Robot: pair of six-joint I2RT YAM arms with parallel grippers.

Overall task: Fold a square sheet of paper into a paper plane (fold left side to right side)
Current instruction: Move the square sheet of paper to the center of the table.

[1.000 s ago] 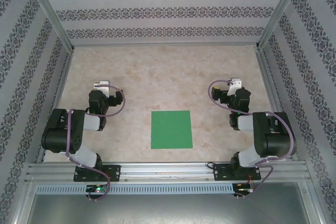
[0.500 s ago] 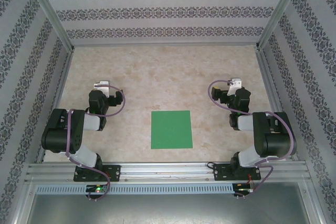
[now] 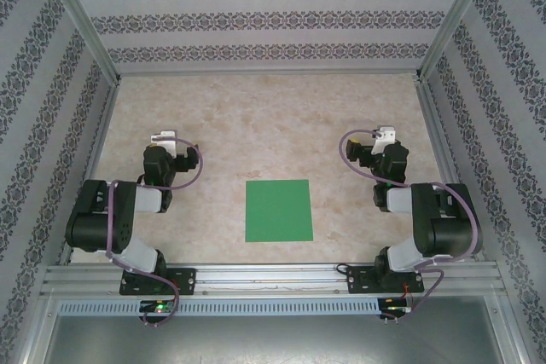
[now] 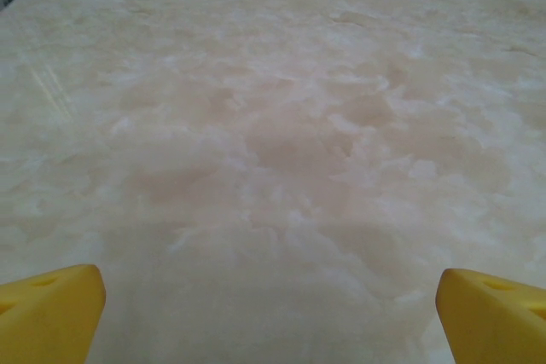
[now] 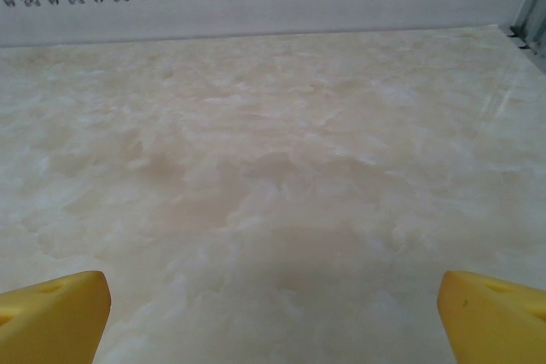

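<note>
Square sheet of paper (image 3: 278, 210) flat, unfolded on table (image 3: 256, 117); left jaws wide, empty; right jaws wide, empty

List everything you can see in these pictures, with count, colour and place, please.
square sheet of paper: one, bright green, flat on the table, between the two arms.
table: one, beige marbled, under everything.
walls: three, white with grey ornament bands, around the table.
metal rail: one, silver, along the near edge, under the arm bases.
left arm: one, black, left of the paper.
right arm: one, black, right of the paper.
left gripper: one, yellow fingers, open, above the table.
right gripper: one, yellow fingers, open, above the table.
</note>
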